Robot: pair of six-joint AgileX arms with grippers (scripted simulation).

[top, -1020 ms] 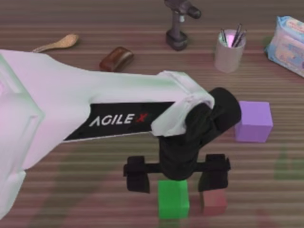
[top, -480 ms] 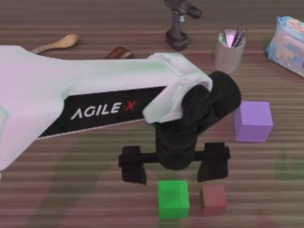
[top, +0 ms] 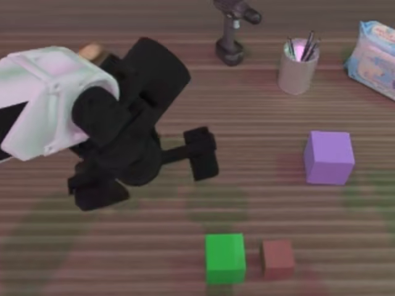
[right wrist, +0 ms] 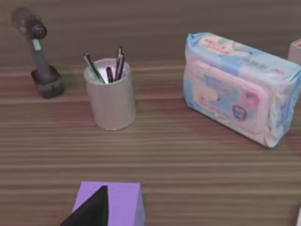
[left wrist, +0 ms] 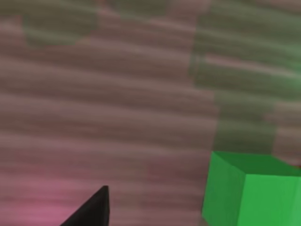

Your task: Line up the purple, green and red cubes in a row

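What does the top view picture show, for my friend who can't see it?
The left pincer, open and empty, hangs over the left of a striped brown wooden table. A bright-green matte cube and a small brick-red matte cube sit side by side, apart, at the near edge; a larger light-purple matte cube sits farther right.

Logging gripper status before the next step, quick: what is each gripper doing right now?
Left gripper: open, holding nothing, up over the table's left half, clear of the green cube.
Right gripper: cannot be told; only a dark tip shows near the purple cube.
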